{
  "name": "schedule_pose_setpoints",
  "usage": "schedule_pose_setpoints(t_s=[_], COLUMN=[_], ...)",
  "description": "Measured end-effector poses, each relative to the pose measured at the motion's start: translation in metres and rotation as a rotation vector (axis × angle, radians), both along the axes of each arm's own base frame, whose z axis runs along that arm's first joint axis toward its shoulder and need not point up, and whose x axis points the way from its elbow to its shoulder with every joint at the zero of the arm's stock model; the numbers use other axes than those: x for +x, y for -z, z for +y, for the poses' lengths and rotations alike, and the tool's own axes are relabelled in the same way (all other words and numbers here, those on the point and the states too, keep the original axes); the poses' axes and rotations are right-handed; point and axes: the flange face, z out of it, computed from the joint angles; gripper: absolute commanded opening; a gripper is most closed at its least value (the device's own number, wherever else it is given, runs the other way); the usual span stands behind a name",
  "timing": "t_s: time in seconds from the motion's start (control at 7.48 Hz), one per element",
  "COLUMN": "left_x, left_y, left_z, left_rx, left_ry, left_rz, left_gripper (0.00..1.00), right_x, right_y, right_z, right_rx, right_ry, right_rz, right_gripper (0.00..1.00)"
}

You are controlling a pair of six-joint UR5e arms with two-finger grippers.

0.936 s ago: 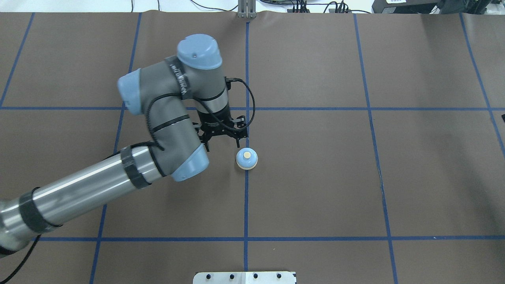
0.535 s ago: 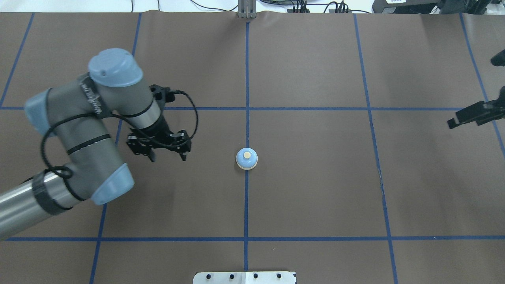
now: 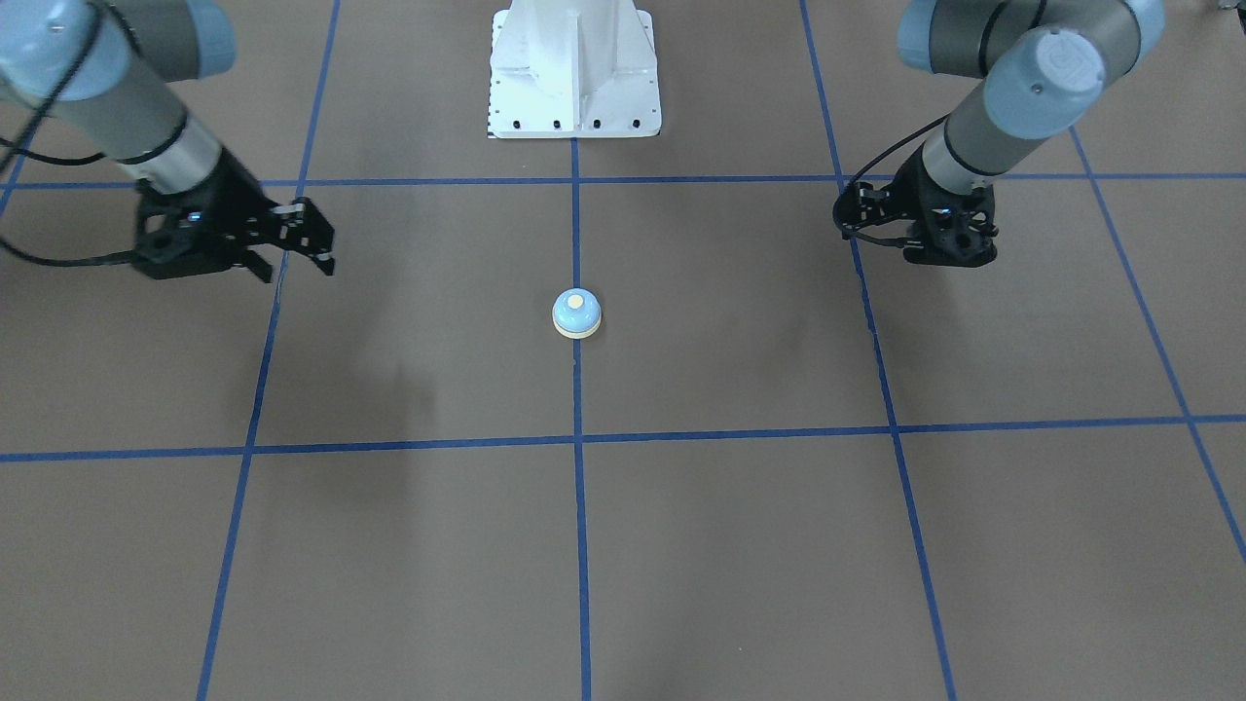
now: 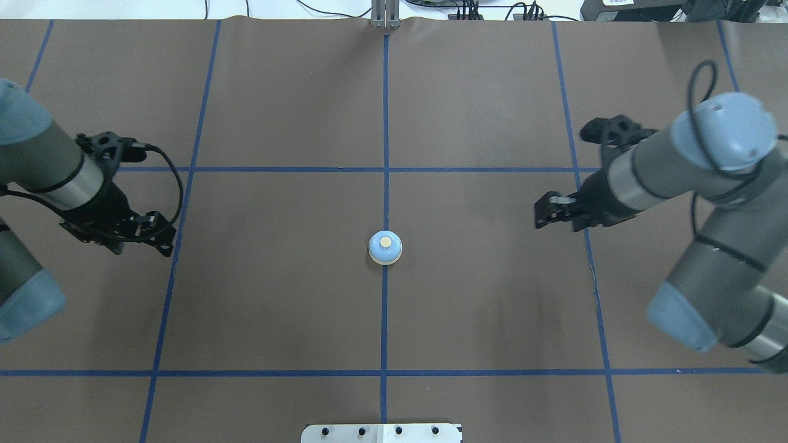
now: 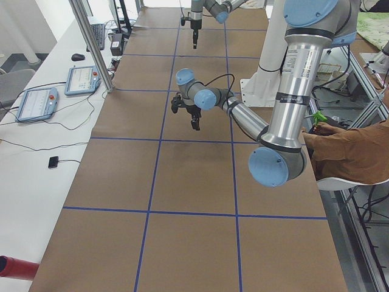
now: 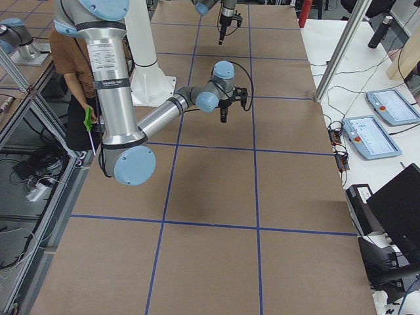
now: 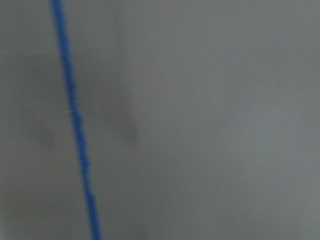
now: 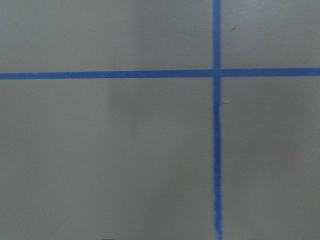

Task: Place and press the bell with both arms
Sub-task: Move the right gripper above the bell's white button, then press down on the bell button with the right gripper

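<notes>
The light-blue bell (image 4: 385,248) with its cream button stands upright on the centre blue line of the brown mat; it also shows in the front-facing view (image 3: 576,313). My left gripper (image 4: 141,248) is open and empty, far to the bell's left above the mat, and shows at the right of the front-facing view (image 3: 944,255). My right gripper (image 4: 559,223) is open and empty, its fingers tilted toward the bell, well to its right; it shows at the left of the front-facing view (image 3: 297,273). Both wrist views show only blurred mat and blue tape.
The white bolted pedestal (image 3: 574,97) stands at the robot's side of the table, on the centre line. Blue tape lines (image 4: 385,372) mark a grid on the mat. An operator (image 5: 349,152) sits beside the table, and tablets (image 5: 79,79) lie on a side bench.
My left arm has drawn back to the left, away from the bell. My right arm has come in from the right edge toward the bell. The bell has not moved.
</notes>
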Motion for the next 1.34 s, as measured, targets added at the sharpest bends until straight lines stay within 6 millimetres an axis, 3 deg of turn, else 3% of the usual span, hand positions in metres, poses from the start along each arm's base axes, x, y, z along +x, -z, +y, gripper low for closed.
schedule_pose_setpoints(t_s=[0.27,0.54,0.8,1.34], left_x=[-0.063,-0.092,-0.098,-0.099], left_y=[-0.044,-0.061,-0.064,-0.064], left_z=[-0.001,-0.003,-0.004,-0.004], left_rx=[0.060,0.080,0.082,0.083], left_ry=[-0.022,-0.018,-0.014,-0.013], left_rz=[-0.027,-0.040,-0.044,-0.045], left_gripper=[0.92,0.94,0.96,0.98], right_x=[-0.106,-0.174,-0.204,-0.220], right_y=[0.072,0.120,0.141,0.148], right_z=[0.020,0.020,0.012,0.004], right_rx=[-0.020,-0.048,-0.062,-0.070], right_ry=[-0.006,-0.040,-0.054,-0.060], right_rz=[0.046,0.067,0.075,0.088], right_gripper=[0.00,0.00,0.00,0.00])
